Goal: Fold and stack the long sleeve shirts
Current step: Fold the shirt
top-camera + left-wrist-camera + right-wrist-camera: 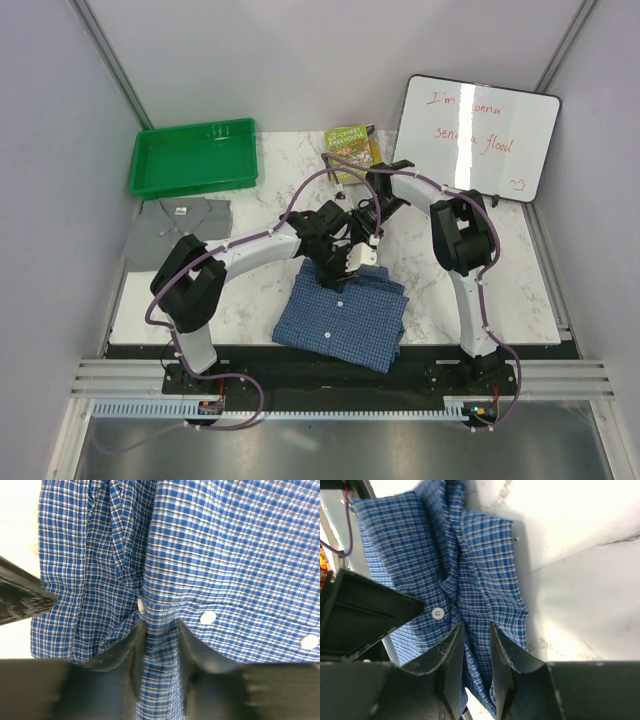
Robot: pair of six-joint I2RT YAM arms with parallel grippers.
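Observation:
The blue checked shirt [343, 318] lies folded on the marble table near the front edge. Both grippers meet at its far edge. My left gripper [340, 262] is closing on a fold of the blue cloth beside white buttons in the left wrist view [159, 630]. My right gripper [362, 250] is closing on the bunched blue cloth next to it, as the right wrist view [476, 630] shows. The plain grey shirt [180, 224] lies folded at the table's left edge, below the tray.
A green plastic tray [194, 157] stands at the back left. A small book [351, 151] lies at the back centre. A whiteboard [476, 138] with red writing leans at the back right.

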